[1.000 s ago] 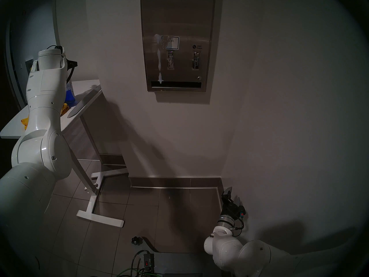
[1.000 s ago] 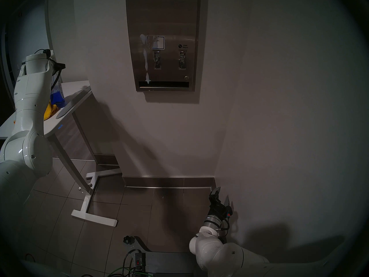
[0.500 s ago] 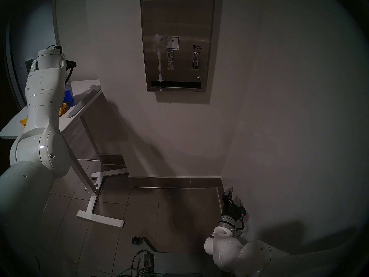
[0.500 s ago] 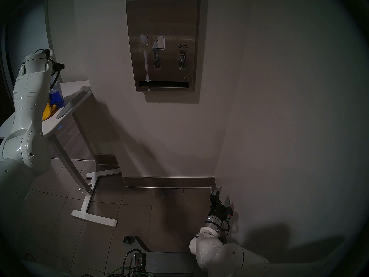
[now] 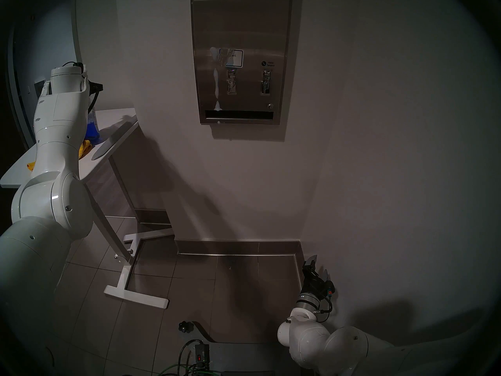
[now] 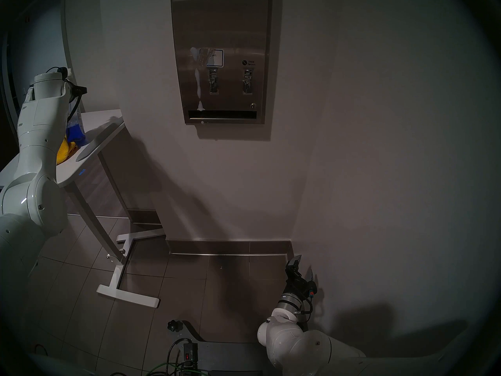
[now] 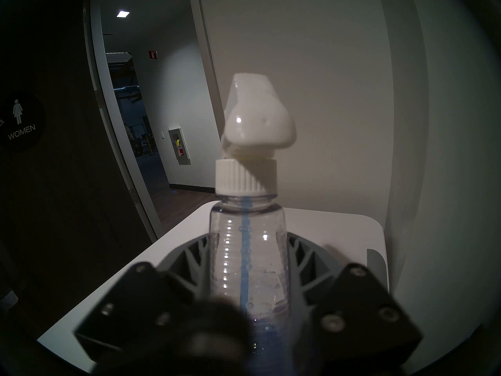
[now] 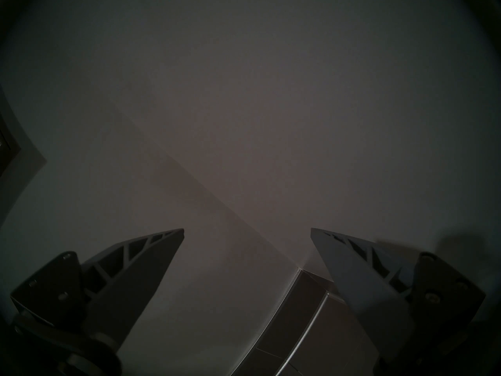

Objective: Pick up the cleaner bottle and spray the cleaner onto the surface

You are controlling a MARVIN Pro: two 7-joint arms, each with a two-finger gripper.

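Cleaner bottle (image 7: 247, 258) stands upright over the white desk (image 7: 339, 226), pinched at its clear ribbed body by the left tool (image 7: 248, 261), whose grey fingers (image 7: 303, 256) press in from both sides; white trigger nozzle (image 7: 257, 117) sits above the grip, blue cleaner (image 5: 91, 128) low in the bottle; whether the base touches the desk cannot be told. Across the room the steel dispenser panel (image 5: 241, 41) on the wall already carries a white foamy streak (image 5: 216, 82) running down toward its dark slot (image 5: 238, 114); a yellow cloth (image 6: 66, 150) lies on the desk beside the bottle. Right tool (image 8: 246, 231) hangs near the floor corner, fingers spread and holding nothing. Judged from this, the spraying looks done and the bottle is being parked; lowering it straight, keeping it vertical and clear of the cloth, then releasing only once it rests flat, should keep it from tipping.
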